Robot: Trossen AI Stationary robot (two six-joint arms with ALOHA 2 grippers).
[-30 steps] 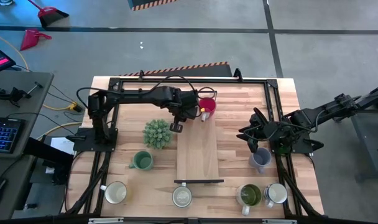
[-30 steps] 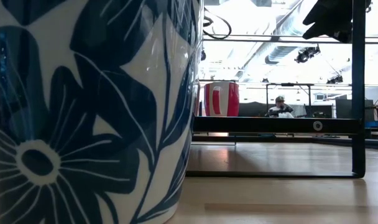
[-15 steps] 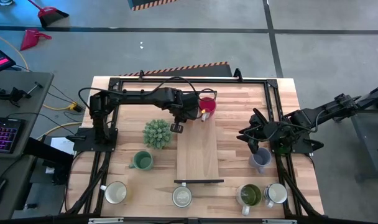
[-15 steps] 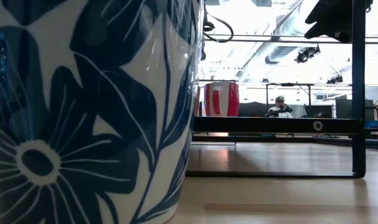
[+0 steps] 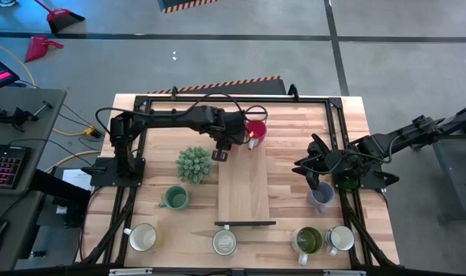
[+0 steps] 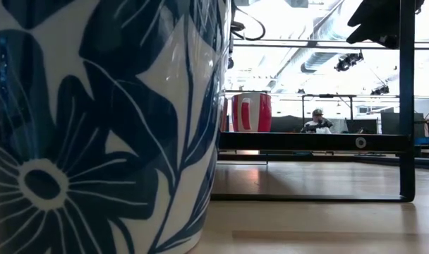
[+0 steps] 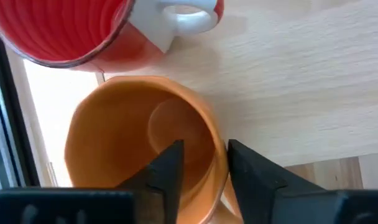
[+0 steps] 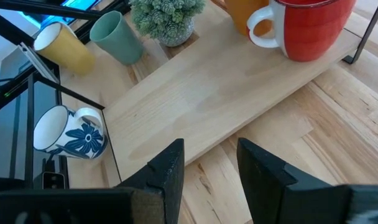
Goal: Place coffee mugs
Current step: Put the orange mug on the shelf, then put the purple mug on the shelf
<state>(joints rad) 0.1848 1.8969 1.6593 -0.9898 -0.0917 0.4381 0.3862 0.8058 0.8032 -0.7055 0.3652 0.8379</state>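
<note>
An orange mug stands upright at the far end of the wooden board, close beside a red mug with a white handle. My left gripper points steeply down over the orange mug, open, with the mug's wall between its fingers. My right gripper hangs open with nothing in it at the table's right side, above a lavender mug that stands on the table. My left gripper comes at the orange mug from above, one finger inside it and the other outside its wall. I cannot tell whether either finger touches the wall. The mug rests upright on the board.
A spiky potted plant stands left of the board. A teal mug, a yellow mug, a blue-flowered mug, an olive mug and a white mug stand toward the near edge. Black frame rails border the table.
</note>
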